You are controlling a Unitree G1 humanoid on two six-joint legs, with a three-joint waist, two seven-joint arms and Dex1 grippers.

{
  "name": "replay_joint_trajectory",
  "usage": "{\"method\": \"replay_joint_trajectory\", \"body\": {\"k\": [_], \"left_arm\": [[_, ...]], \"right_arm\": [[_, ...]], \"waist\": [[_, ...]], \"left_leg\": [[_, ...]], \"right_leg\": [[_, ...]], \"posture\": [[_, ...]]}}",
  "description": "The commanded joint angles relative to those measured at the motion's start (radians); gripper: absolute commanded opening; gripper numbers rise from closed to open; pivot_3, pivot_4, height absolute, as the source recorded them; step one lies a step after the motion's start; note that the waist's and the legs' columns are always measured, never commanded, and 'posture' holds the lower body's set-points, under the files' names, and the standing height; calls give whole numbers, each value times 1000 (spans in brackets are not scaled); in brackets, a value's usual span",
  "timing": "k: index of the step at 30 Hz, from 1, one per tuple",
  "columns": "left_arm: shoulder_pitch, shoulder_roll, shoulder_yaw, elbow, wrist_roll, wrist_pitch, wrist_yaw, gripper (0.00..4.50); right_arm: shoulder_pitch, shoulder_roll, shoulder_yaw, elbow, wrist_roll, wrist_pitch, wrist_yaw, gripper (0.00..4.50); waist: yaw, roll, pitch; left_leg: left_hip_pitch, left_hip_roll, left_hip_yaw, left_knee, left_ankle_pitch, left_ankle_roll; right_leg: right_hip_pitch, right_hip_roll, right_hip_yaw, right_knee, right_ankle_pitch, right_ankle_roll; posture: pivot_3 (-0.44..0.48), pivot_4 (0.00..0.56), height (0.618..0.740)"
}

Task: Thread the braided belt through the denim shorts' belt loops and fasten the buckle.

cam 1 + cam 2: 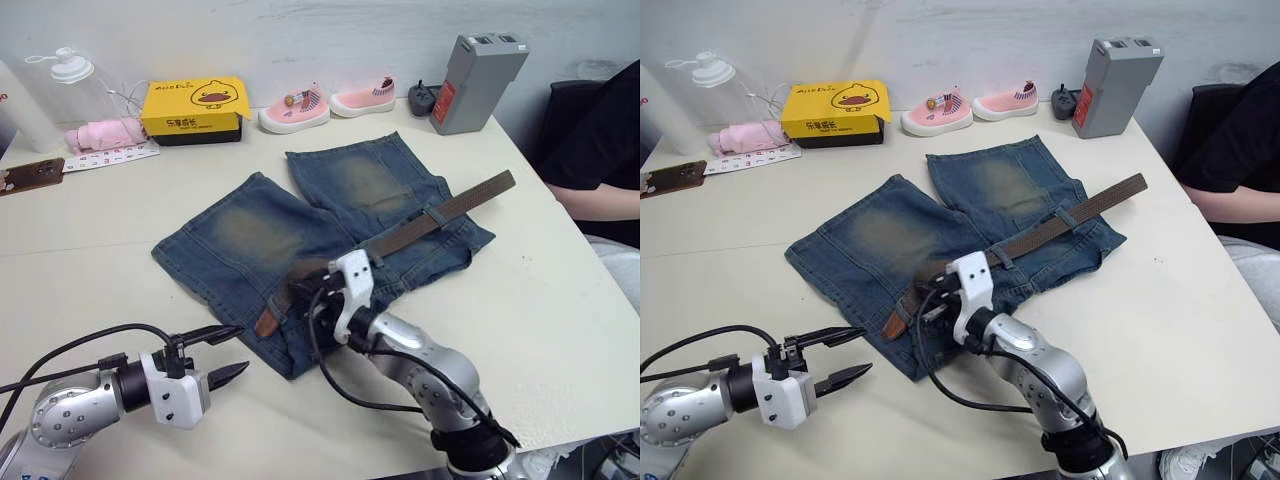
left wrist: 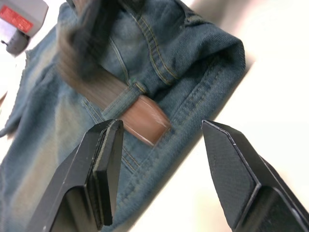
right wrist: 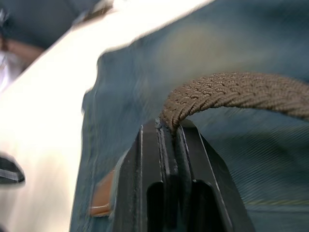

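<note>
The denim shorts (image 1: 250, 235) lie flat on the table, waistband toward me. The braided belt (image 1: 440, 212) runs along the waistband under belt loops (image 1: 432, 214), and its tan tip (image 1: 265, 322) rests at the near left corner. My right gripper (image 1: 303, 283) is shut on the braided belt (image 3: 231, 92) a little behind that tip, lifting it into a small arch. My left gripper (image 1: 242, 348) hovers open just left of the shorts' near corner, with the tan tip (image 2: 145, 118) ahead of its fingers (image 2: 104, 164). The buckle is hidden.
Along the back edge stand a yellow duck box (image 1: 195, 105), two small shoes (image 1: 295, 108), a grey battery pack (image 1: 477, 68), a bottle (image 1: 70, 72) and a pink cloth (image 1: 105, 133). A person (image 1: 600, 150) sits at the right table edge.
</note>
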State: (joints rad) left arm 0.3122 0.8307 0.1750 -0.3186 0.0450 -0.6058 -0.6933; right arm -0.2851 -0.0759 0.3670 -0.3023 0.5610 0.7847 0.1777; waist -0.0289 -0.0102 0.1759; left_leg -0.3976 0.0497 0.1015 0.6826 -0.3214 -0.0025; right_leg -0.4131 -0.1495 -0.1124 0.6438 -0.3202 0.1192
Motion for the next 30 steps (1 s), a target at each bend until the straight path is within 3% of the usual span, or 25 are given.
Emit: {"method": "replay_joint_trajectory", "body": {"k": [1,10,19,22,27,30], "left_arm": [[-38,13,-9,72,118,-123,29,2875],[-141,-8,-60,197,278,-309,130,2875],[-220,-40,-68,262,440,-371,268,2875],[-228,-38,-82,273,480,-368,293,2111],[-237,-33,-105,281,479,-363,316,11],[-235,-28,-107,278,493,-359,328,11]], "right_arm": [[-14,39,3,33,41,94,30,0],[5,87,-76,48,38,210,6,0],[18,117,-87,32,26,230,3,0],[19,119,-91,27,24,233,3,0],[11,115,-91,30,14,230,9,0],[11,107,-95,20,12,234,14,0]], "waist": [[-1,-1,-1],[-2,-4,-5],[-2,-8,-8],[-2,-8,-8],[-1,-7,-10],[-1,-8,-11]], "left_leg": [[0,0,0,0,0,0],[3,1,2,0,-2,-2],[7,8,7,-1,-5,-2],[8,10,8,0,-6,-3],[9,13,11,0,-8,-4],[10,13,13,0,-8,-4]], "right_leg": [[0,0,0,0,0,0],[1,0,-4,1,-1,-1],[2,0,-8,1,-1,-2],[2,0,-11,1,-1,-2],[2,0,-16,1,-1,-4],[2,0,-16,1,-1,-4]], "posture": [[0,150,703],[0,150,703],[0,150,703],[0,150,703],[0,150,703],[0,150,703]]}}
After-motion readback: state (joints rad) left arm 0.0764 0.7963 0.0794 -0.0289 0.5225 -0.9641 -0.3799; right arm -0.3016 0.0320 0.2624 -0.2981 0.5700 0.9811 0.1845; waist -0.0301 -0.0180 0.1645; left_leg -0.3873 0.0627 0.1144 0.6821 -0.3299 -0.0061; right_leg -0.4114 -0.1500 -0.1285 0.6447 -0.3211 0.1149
